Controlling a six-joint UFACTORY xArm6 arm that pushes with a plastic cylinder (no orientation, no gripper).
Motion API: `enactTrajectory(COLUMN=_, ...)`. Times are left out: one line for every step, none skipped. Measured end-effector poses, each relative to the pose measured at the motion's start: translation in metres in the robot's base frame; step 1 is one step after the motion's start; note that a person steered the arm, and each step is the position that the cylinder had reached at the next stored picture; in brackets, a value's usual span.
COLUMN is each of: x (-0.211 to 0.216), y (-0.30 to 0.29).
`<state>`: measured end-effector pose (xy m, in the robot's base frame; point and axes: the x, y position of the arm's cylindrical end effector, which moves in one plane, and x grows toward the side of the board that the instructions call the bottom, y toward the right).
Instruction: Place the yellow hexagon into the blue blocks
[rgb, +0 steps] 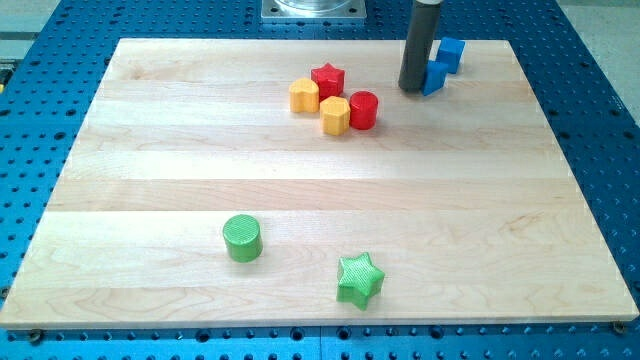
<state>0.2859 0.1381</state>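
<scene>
Two yellow blocks sit at the view's top centre. The yellow hexagon (335, 115) lies just left of a red cylinder (363, 109). A second yellow block (304, 95), its shape less clear, lies up and to the left of it. Two blue blocks stand at the view's top right: the nearer one (436, 76) and one behind it (452, 52), close together. My tip (413, 90) rests on the board against the left side of the nearer blue block, well to the right of the yellow hexagon and the red cylinder.
A red star (327, 77) sits above the two yellow blocks. A green cylinder (241, 238) and a green star (360, 279) lie near the view's bottom. The wooden board (150, 150) lies on a blue perforated table (600, 120). A metal base (313, 9) is at the top edge.
</scene>
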Motion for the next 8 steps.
enactTrajectory(x=-0.009, y=0.016)
enactTrajectory(x=-0.002, y=0.018)
enactTrajectory(x=0.085, y=-0.010)
enactTrajectory(x=0.145, y=-0.104)
enactTrajectory(x=0.117, y=-0.177)
enactTrajectory(x=0.083, y=-0.160)
enactTrajectory(x=0.070, y=-0.083)
enactTrajectory(x=0.084, y=-0.080)
